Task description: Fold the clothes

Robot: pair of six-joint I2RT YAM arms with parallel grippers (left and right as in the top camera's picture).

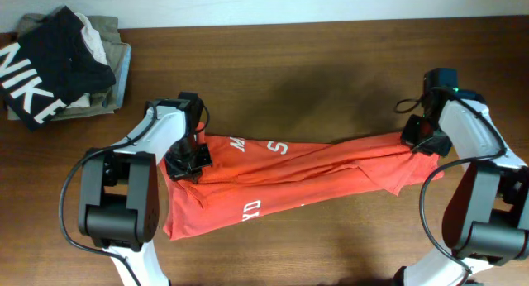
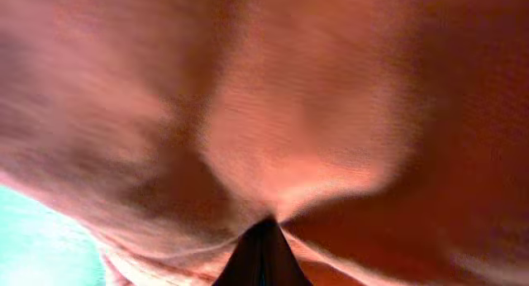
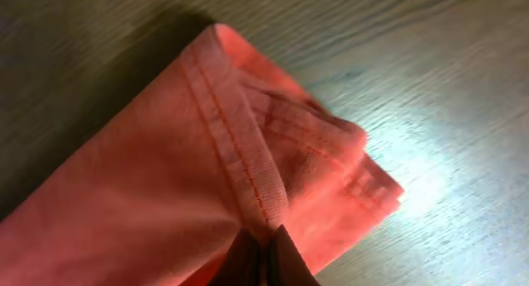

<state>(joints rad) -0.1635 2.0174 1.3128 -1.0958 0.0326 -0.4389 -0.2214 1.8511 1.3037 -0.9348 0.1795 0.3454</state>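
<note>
The red-orange T-shirt (image 1: 289, 183) lies across the middle of the desk (image 1: 331, 54) as a long band, folded along its length, with some white letters showing on top. I hold it at both ends: my left claw (image 1: 187, 159) at the left end, my right claw (image 1: 422, 140) at the right end.

In the left wrist view the cloth fills almost everything, and its wrinkles run together at the dark tip of my fingers (image 2: 263, 249). So I judge this claw is closed tight on the fabric. In the right wrist view the stitched hem (image 3: 235, 154) runs straight into my two fingers, which are pressed together with no gap. This claw pinches a corner where several layers are stacked.

I think both ends are held so that the band is stretched and the layers do not slip apart at the next fold. The lower left part of the shirt spreads wider and is wrinkled, so it is not yet tidy. The black NIKE garment (image 1: 37, 67) and the khaki pile (image 1: 116, 59) under it rest at the far left corner, well apart from my work.
</note>
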